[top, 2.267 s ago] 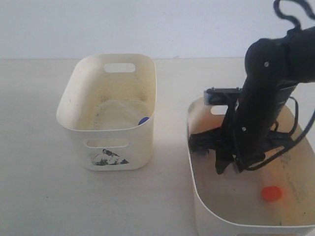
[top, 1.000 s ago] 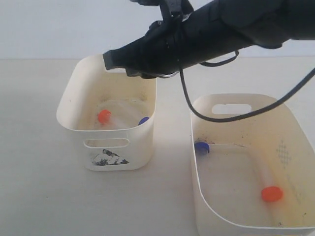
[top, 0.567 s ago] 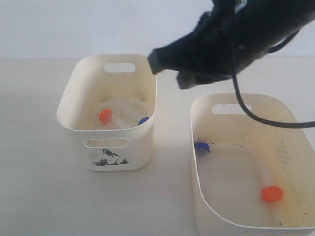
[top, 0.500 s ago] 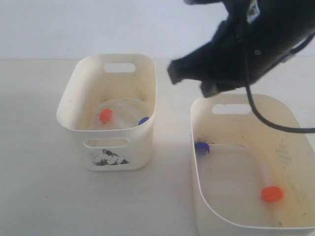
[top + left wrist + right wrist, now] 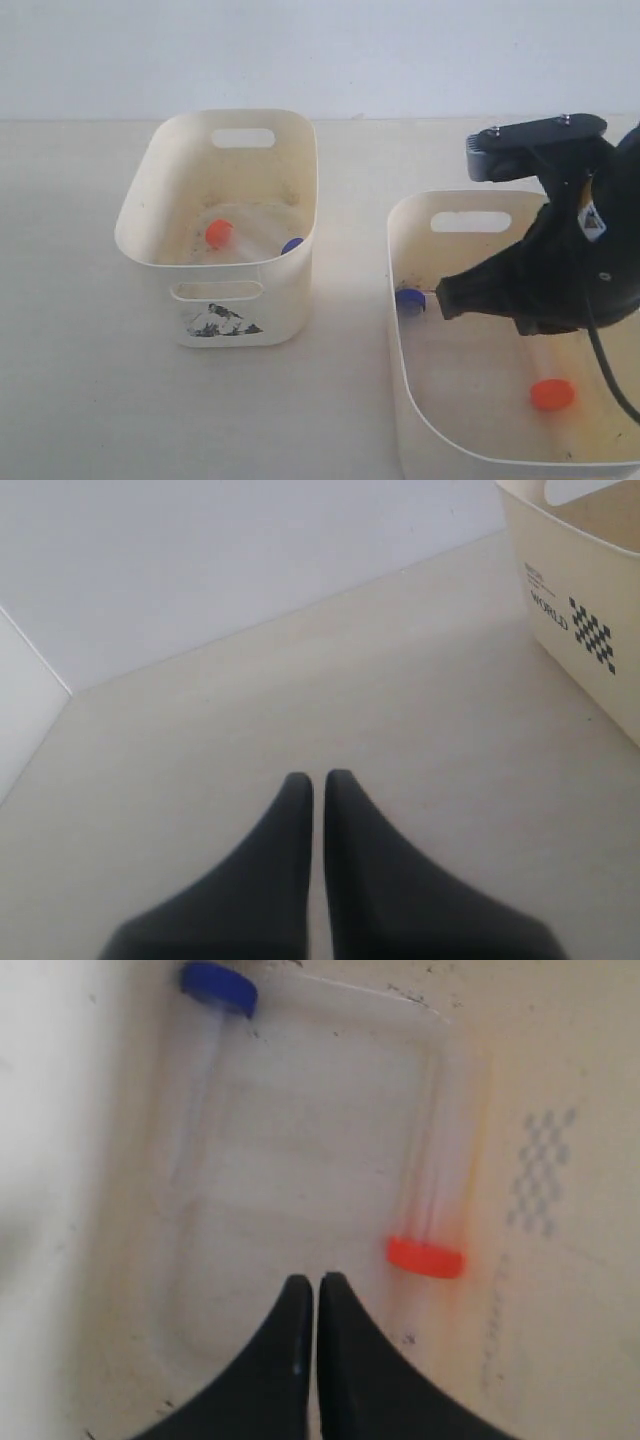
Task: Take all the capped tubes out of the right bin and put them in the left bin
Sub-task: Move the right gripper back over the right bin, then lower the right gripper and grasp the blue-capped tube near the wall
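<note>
left gripper (image 5: 312, 780): fingers pressed together on nothing, parked over bare table (image 5: 200, 730) near a bin's outer wall (image 5: 580, 610) (can't tell which bin).

left bin (image 5: 160, 290): two capped tubes on its floor, orange cap (image 5: 219, 232) and blue cap (image 5: 291, 244).

right bin (image 5: 425, 445): two to move. blue-capped tube (image 5: 210, 1020) lies along one side wall, orange-capped tube (image 5: 430, 1220) along the opposite side, well apart.

right gripper (image 5: 315, 1285): over the right bin floor between the two, fingers together, empty. Must open before any pick.

Handling, my read: light, stiff, smooth round plastic, so likely to roll or squirt out of the pads. Pinch across the barrel just below the cap, fingers square to the axis. Both hug a wall, so finger room is tight there.
</note>
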Robot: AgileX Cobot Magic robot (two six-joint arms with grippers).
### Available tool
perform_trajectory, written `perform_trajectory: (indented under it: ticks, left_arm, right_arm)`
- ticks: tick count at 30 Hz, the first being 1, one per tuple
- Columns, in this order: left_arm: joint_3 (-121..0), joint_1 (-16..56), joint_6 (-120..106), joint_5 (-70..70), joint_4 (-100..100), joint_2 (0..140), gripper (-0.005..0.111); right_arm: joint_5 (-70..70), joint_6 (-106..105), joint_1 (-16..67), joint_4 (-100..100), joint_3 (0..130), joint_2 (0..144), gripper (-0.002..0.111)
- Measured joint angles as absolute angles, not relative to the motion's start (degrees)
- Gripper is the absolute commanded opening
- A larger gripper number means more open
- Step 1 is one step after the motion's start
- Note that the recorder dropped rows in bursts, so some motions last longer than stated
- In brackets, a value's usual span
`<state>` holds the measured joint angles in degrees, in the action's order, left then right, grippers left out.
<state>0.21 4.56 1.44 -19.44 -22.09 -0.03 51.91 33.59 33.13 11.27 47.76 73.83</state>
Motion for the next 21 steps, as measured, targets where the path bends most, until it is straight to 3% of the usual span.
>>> perform_trajectory:
  ticks: [8,21]
  left_arm:
    - [0.2,4.6,1.4,-19.4,-22.1,0.0,0.004]
    - [0.2,4.6,1.4,-19.4,-22.1,0.0,0.004]
  right_arm:
    - [38.6,42.3,33.1,10.6,46.2,73.1,0.001]
    - [39.9,43.3,29.2,9.3,46.2,73.1,0.001]
